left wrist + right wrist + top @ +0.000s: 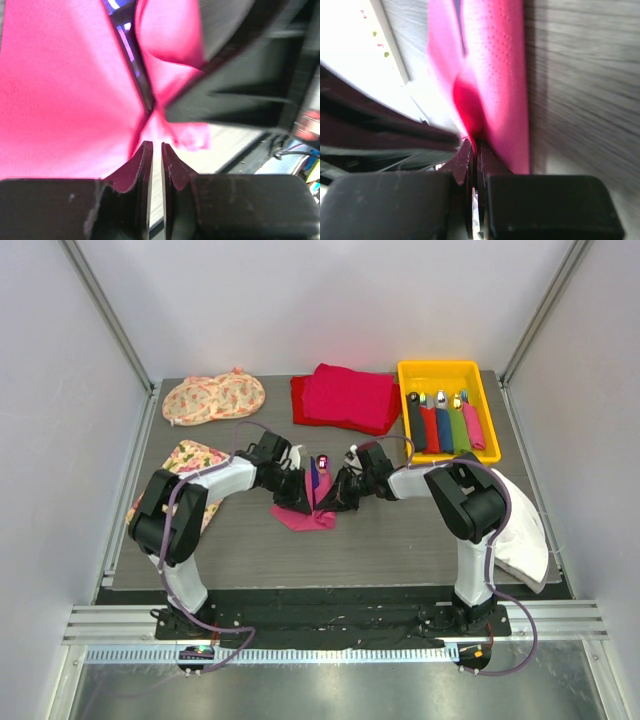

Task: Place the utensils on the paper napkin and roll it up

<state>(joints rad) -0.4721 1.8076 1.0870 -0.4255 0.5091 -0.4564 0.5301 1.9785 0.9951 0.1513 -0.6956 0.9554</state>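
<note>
Pink napkin (pixel 305 518) | utensils (pixel 315 478) axis near-far | left pincer (pixel 153 146) slightly open, right pincer (pixel 474 142) pinching

Just ahead of the right claw (pixel 475 145), the paper napkin (pixel 500 60) is showing as thin matt paper, finely dimpled. Beside it the bench (pixel 585 75) is looking like matt grey wood grain. Beyond the left claw (pixel 156 147), whose fingers are looking like matt black plastic with roughened edges, a utensil handle (pixel 127 42) is gleaming glossy purple.

Mid-worktop: left gripper (pixel 295 490) and right gripper (pixel 337 490) meet over the crumpled paper napkin (pixel 305 519), utensils (pixel 315 478) between them. Far right corner: yellow tray (pixel 440 366). Far edge, centre: red cloth pile (pixel 345 398). Far left corner: floral mats (pixel 213 398).
</note>
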